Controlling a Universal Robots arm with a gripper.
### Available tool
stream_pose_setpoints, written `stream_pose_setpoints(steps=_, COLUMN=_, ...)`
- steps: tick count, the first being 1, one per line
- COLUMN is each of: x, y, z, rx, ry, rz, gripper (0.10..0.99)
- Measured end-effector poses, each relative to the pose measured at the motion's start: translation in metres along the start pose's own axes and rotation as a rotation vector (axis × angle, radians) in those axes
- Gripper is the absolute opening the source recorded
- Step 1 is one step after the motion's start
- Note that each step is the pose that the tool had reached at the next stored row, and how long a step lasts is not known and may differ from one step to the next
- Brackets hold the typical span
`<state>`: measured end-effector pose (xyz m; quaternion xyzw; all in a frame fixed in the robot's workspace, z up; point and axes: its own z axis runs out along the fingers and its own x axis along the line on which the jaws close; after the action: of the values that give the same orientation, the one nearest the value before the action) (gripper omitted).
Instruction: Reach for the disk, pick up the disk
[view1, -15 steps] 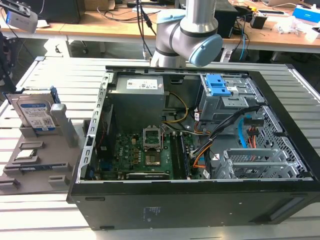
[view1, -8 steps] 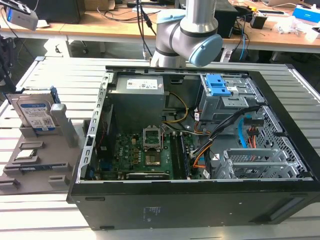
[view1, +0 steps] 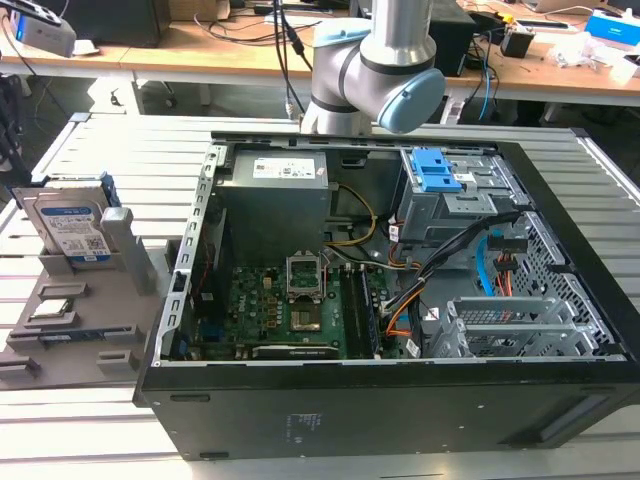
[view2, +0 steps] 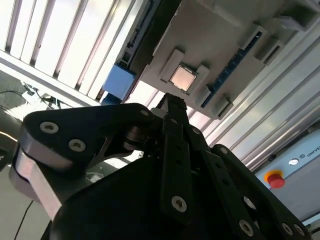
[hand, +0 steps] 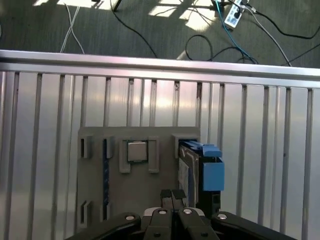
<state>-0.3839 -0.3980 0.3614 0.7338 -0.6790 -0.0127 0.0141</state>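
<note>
The disk (view1: 70, 225) stands on edge in a grey holder (view1: 120, 300) at the exterior view's left, beside the open computer case. It is a silver drive with a white-and-blue label and a blue frame. In the first wrist view I look down on the disk (hand: 210, 175) edge-on. My gripper (hand: 172, 196) hangs above the holder (hand: 135, 190), its black fingertips together with nothing between them, just beside the disk and well clear of it. The second wrist view shows the gripper (view2: 172, 102) and the disk's blue frame (view2: 118, 82).
The open computer case (view1: 560, 190) takes up the middle of the slatted metal table (view1: 130, 150). A small square silver chip (hand: 136, 151) lies in a holder pocket beside the disk. My arm (view1: 370, 70) rises behind the case. Cables (hand: 225, 35) lie on the floor beyond the table edge.
</note>
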Motion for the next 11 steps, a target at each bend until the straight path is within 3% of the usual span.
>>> stream_pose_setpoints(steps=7, x=0.0000, y=0.0000, z=0.0000, rx=0.000, ry=0.0032, rz=-0.085, gripper=0.106)
stream_pose_setpoints(steps=11, x=0.0000, y=0.0000, z=0.0000, rx=0.000, ry=0.0062, rz=-0.163, gripper=0.106)
